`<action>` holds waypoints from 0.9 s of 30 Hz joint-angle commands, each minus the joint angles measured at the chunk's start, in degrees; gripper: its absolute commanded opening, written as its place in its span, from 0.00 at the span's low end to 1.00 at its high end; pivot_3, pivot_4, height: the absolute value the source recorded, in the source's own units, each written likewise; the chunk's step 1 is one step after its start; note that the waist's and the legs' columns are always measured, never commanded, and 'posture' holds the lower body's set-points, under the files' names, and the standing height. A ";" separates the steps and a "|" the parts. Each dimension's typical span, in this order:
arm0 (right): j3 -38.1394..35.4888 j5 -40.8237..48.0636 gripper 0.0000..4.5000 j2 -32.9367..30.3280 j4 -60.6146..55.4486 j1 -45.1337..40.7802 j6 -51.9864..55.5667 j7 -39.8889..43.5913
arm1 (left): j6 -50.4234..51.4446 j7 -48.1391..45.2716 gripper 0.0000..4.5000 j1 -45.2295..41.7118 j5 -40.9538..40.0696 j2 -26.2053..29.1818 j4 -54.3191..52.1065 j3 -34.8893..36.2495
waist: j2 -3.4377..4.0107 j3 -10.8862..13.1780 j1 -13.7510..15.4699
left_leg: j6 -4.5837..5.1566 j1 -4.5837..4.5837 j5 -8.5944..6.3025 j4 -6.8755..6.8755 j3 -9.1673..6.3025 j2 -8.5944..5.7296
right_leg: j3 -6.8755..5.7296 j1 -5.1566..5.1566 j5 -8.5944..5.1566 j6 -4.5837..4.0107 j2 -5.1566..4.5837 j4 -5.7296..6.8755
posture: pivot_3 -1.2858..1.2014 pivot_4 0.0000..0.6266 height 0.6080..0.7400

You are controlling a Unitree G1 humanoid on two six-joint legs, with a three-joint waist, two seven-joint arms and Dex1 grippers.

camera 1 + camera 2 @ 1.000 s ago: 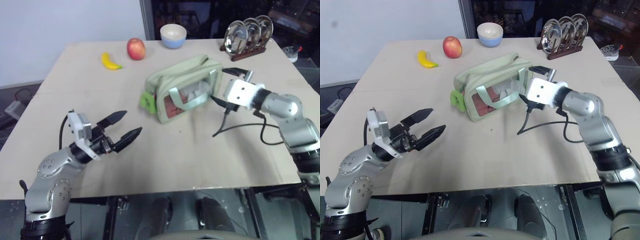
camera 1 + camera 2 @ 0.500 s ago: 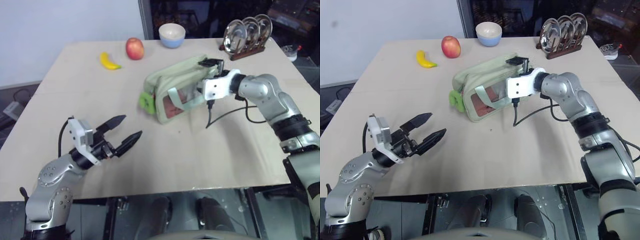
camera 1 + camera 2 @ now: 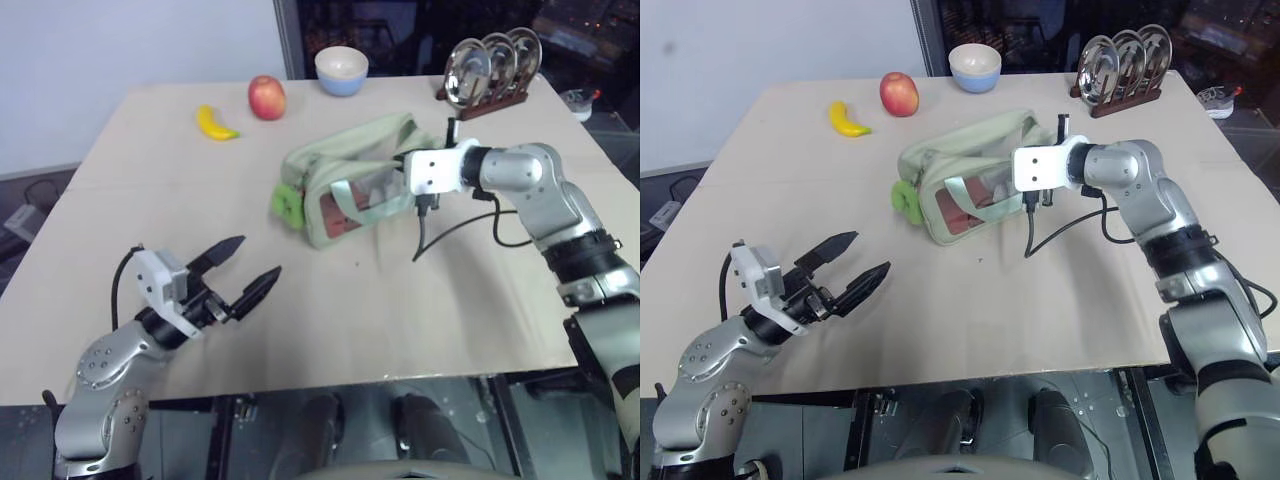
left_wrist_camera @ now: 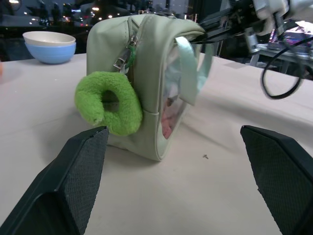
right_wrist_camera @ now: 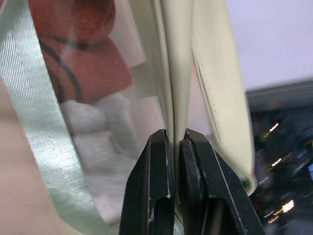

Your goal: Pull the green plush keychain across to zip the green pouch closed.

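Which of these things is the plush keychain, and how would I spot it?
Find the pale green pouch mid-table. The keychain hangs off its end nearest the open left gripper, by the zipper. It is a fuzzy lime-green ring, far brighter than the pouch.

Head pair looks down across the table (image 3: 330,320); wrist cameras face the green pouch (image 4: 151,73) close up
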 commanded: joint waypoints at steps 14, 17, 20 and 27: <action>0.55 -5.85 0.01 -1.91 -37.38 4.24 46.66 4.88 | 0.16 0.92 1.00 -10.25 1.33 -0.08 9.14 -0.51 | 0.00 0.00 0.13 | 0.09 -0.10 -0.07 0.01 -0.03 -0.04 | -0.07 -0.11 0.01 0.00 -0.07 0.03 | 0.52 0.24 1.00; 1.02 -5.07 0.01 -3.23 -39.03 5.96 46.55 5.13 | 0.39 2.21 1.00 -12.76 3.06 0.51 11.73 -0.69 | -0.01 0.00 0.15 | 0.07 -0.12 -0.05 0.01 -0.05 -0.04 | -0.10 -0.12 0.01 0.00 -0.07 0.02 | 0.52 0.24 1.00; 1.62 -4.54 0.01 -3.79 -40.85 7.91 47.18 4.98 | 0.43 3.54 1.00 -14.43 5.35 0.83 13.67 -1.23 | -0.01 0.00 0.12 | 0.05 -0.12 -0.04 0.01 -0.06 -0.04 | -0.10 -0.12 0.01 0.00 -0.07 0.02 | 0.52 0.24 1.00; 2.05 -3.94 0.01 -3.37 -41.87 8.73 48.87 3.71 | 1.50 8.05 1.00 -17.92 9.25 -1.72 16.45 -4.78 | -0.02 -0.01 0.10 | 0.05 -0.11 -0.04 0.01 -0.05 -0.05 | -0.09 -0.12 0.02 0.01 -0.08 0.05 | 0.52 0.24 1.00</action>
